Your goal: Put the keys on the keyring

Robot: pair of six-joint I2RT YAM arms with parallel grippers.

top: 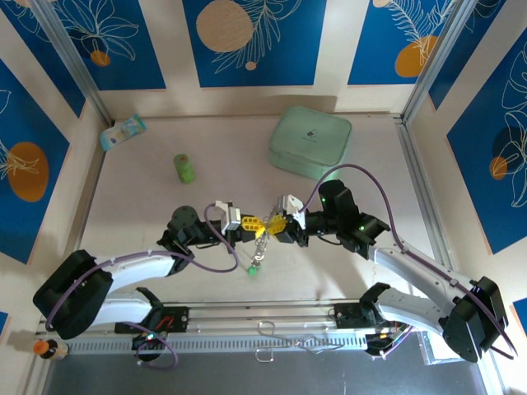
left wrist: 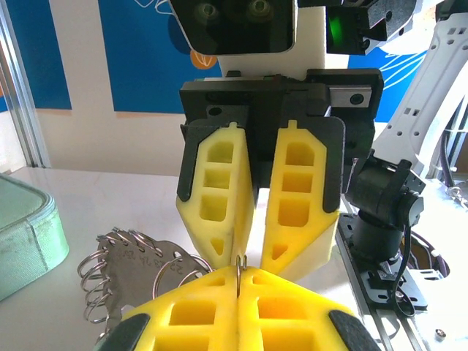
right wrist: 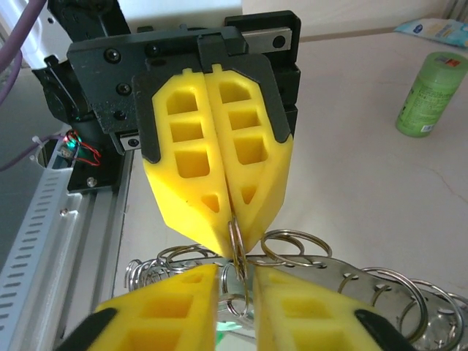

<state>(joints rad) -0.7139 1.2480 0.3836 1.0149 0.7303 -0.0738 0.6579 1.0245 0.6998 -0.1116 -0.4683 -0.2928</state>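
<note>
My left gripper and right gripper meet tip to tip above the middle of the table. The left gripper is shut on a thin split ring of the keyring, which stands on edge between its pads. That ring joins a flat metal plate with several more rings along its edge, hanging below the grippers. The right gripper stands open, its fingers on either side of the held ring with a gap. A key with a green head dangles at the bottom, partly hidden.
A mint-green rounded case lies at the back right. An upright green cylinder stands at the back left, with a pale packet in the far left corner. A metal rail runs along the near edge.
</note>
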